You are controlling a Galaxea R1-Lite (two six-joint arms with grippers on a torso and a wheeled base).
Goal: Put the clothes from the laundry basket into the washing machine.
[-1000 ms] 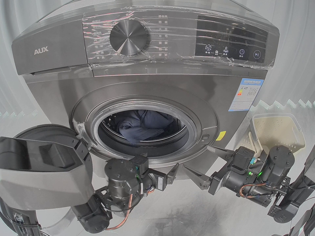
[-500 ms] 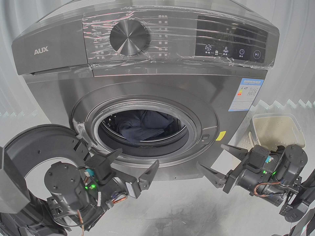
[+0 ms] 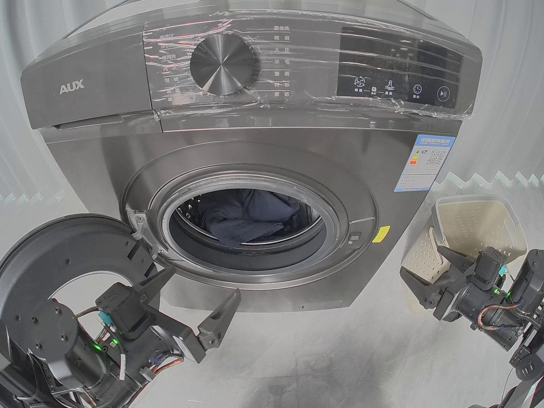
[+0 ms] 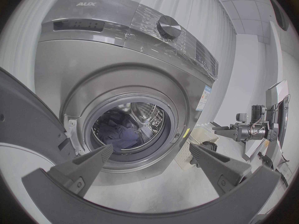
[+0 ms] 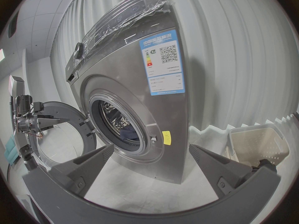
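Observation:
The grey washing machine [image 3: 255, 137] stands with its round door [image 3: 62, 250] swung open to the left. Dark blue clothes [image 3: 243, 216] lie in the drum [image 4: 120, 134] [image 5: 129, 133]. The cream laundry basket [image 3: 476, 228] stands on the floor right of the machine, its inside showing bare perforated walls [image 5: 258, 143]. My left gripper [image 3: 199, 285] hangs open and holds nothing, low in front of the open door and left of the drum opening [image 4: 150, 147]. My right gripper [image 3: 425, 262] is open and holds nothing, just in front of the basket [image 5: 150, 147].
Light grey floor [image 3: 317, 358] stretches in front of the machine between the two arms. White curtains [image 3: 510, 86] hang behind and beside it. The open door juts out on the left, close to my left arm.
Both arms have drawn back from the drum opening. The left gripper went up and to the left towards the door, the right gripper to the right towards the basket. The clothes stayed in the drum.

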